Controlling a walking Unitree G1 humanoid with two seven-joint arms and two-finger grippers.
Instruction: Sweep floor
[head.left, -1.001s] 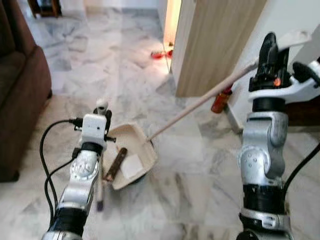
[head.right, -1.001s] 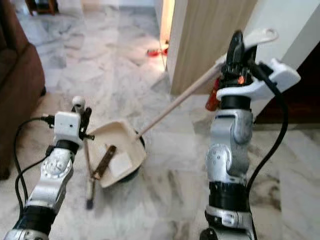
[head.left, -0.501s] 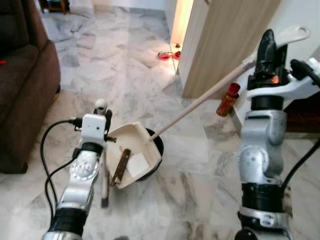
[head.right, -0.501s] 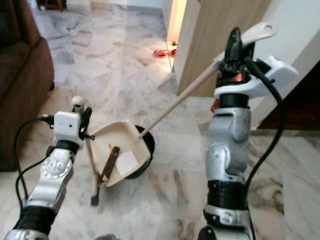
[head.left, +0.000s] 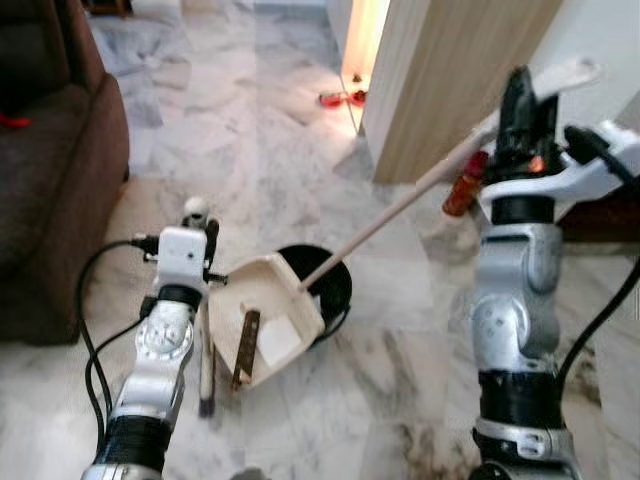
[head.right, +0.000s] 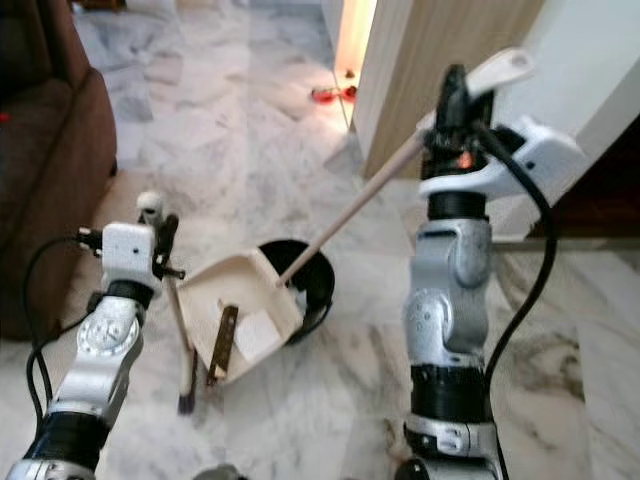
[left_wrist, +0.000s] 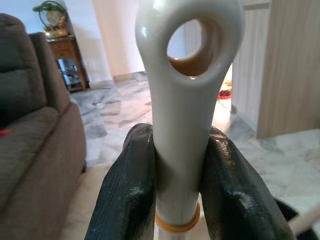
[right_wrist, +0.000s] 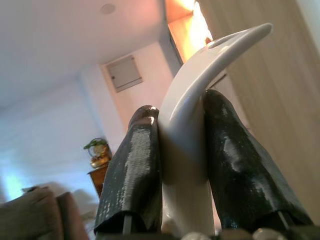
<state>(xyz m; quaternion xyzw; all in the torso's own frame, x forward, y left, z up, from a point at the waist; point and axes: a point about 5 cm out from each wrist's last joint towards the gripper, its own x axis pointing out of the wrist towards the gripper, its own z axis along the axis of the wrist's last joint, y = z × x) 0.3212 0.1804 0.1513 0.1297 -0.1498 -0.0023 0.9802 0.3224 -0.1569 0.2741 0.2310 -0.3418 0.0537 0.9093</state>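
My left gripper (head.left: 200, 228) is shut on the white top of a short broom (head.left: 206, 350) that hangs down to the marble floor; the left wrist view has both fingers (left_wrist: 130, 195) clamped on its handle end with the hole (left_wrist: 187, 100). My right gripper (head.left: 519, 100), raised high on the right, is shut on the white grip (right_wrist: 187, 150) of the dustpan's long wooden handle (head.left: 400, 205). The cream dustpan (head.left: 268, 322) tilts between the arms and holds a brown stick (head.left: 245, 347) and a white scrap (head.left: 280, 340). A black bin (head.left: 328, 290) sits just behind it.
A brown sofa (head.left: 50, 190) takes up the left side. A wooden door panel (head.left: 455, 80) and a white wall stand at the far right, with an orange-red bottle (head.left: 464, 185) at their foot. Small red things (head.left: 340, 98) lie by the lit doorway. Open marble floor stretches ahead.
The camera has shifted, so the whole scene has slid. The black bin, almost hidden under the dustpan before, now shows behind it. Both grippers keep their hold.
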